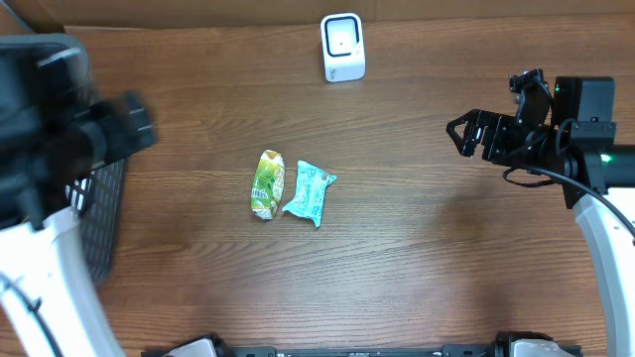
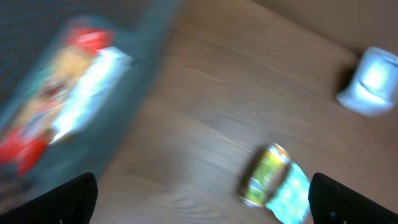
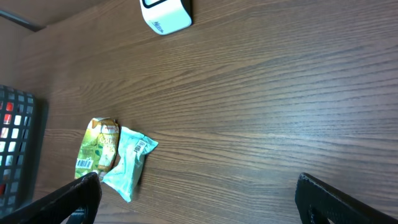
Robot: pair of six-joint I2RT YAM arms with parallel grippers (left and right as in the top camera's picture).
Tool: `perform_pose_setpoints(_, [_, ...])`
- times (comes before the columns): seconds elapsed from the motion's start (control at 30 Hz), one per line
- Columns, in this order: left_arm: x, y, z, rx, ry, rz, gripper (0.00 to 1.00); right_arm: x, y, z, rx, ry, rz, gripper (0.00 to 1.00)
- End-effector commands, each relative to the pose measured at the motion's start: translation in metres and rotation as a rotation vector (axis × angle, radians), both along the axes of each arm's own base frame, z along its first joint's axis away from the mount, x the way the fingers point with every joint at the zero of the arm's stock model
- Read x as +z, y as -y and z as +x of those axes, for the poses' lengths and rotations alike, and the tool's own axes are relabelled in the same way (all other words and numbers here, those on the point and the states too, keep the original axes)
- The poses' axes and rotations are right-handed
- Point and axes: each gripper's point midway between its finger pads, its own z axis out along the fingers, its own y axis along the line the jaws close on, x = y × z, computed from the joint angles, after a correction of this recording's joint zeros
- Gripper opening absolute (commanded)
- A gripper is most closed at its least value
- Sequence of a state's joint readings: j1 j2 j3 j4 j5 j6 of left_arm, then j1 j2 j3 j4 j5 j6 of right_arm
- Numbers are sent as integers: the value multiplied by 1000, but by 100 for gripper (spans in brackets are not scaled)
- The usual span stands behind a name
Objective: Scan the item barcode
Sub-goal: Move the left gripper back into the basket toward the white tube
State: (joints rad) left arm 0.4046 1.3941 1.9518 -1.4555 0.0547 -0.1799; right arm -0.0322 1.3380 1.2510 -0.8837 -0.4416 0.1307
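Two packets lie side by side mid-table: a green one [image 1: 267, 184] [image 3: 98, 149] with a barcode showing on its near end, and a teal one [image 1: 311, 192] [image 3: 129, 160] with a small label facing up. The white scanner [image 1: 342, 47] [image 3: 165, 15] stands at the far edge. My left gripper [image 2: 202, 202] is open and holds nothing. It hangs blurred over the basket at the left, and its view shows a red-and-white packet [image 2: 68, 93] lying inside. My right gripper [image 1: 458, 134] [image 3: 196, 199] is open and holds nothing, well to the right of the packets.
A dark grey plastic basket [image 1: 99, 218] [image 3: 15, 143] sits at the table's left edge, partly under the left arm. Bare wooden tabletop [image 1: 417, 238] lies between the packets and the right arm.
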Motion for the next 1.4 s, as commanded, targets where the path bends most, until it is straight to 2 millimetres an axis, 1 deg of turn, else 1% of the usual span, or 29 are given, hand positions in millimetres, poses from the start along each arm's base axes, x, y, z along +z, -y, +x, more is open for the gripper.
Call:
perform_pose_setpoints(0.0, [4, -42, -27, 145, 45, -63, 99, 9, -1, 3, 3, 24, 6, 100])
perform_pose_setpoints(0.07, [6, -64, -32, 202, 99, -107, 100, 9, -1, 3, 3, 25, 5, 100])
perform_pose_setpoints(0.13, [6, -83, -31, 236, 140, -128, 99, 9, -1, 3, 3, 24, 5, 100])
perform_pose_setpoints(0.23, [-6, -109, -20, 267, 155, -136, 100, 9, -1, 3, 3, 24, 5, 100])
perform_pose_setpoints(0.27, [-12, -117, -16, 277, 147, -135, 100, 9, -1, 3, 3, 24, 5, 100])
perform_pose_setpoints(0.4, [-43, -150, -6, 332, 64, -125, 100, 9, -1, 3, 3, 24, 5, 100])
perform_pose_setpoints(0.43, [-55, -159, -3, 341, 29, -123, 100, 9, -1, 3, 3, 24, 5, 100])
perform_pose_setpoints(0.53, [-90, -174, 6, 304, -61, -136, 100, 9, -1, 3, 3, 25, 5, 100])
perform_pose_setpoints(0.57, [-107, -178, 10, 289, -102, -157, 100, 9, -1, 3, 3, 25, 5, 100])
perform_pose_setpoints(0.7, [-159, -180, 12, 248, -238, -245, 99, 10, 0, 5, 3, 32, 5, 100])
perform_pose_setpoints(0.73, [-177, -181, 13, 236, -280, -277, 100, 11, 0, 5, 3, 37, 5, 100])
perform_pose_setpoints(0.83, [-206, -184, 17, 216, -340, -308, 100, 11, 0, 6, 3, 41, 5, 100])
perform_pose_setpoints(0.9, [-229, -191, 12, 232, -408, -311, 100, 11, 0, 6, 3, 39, 5, 100])
perform_pose_setpoints(1.0, [-254, -193, 9, 236, -474, -339, 100, 11, 0, 6, 3, 39, 5, 100])
perform_pose_setpoints(1.1, [-274, -191, 12, 207, -510, -359, 100, 11, 0, 6, 3, 39, 4, 100])
perform_pose_setpoints(1.2, [-289, -191, 15, 173, -544, -346, 100, 11, 0, 6, 3, 39, 4, 100])
perform_pose_setpoints(1.27, [-297, -196, 14, 179, -576, -317, 100, 11, 0, 6, 3, 39, 4, 100])
perform_pose_setpoints(1.37, [-302, -203, 15, 185, -590, -275, 100, 11, 0, 6, 3, 39, 4, 100])
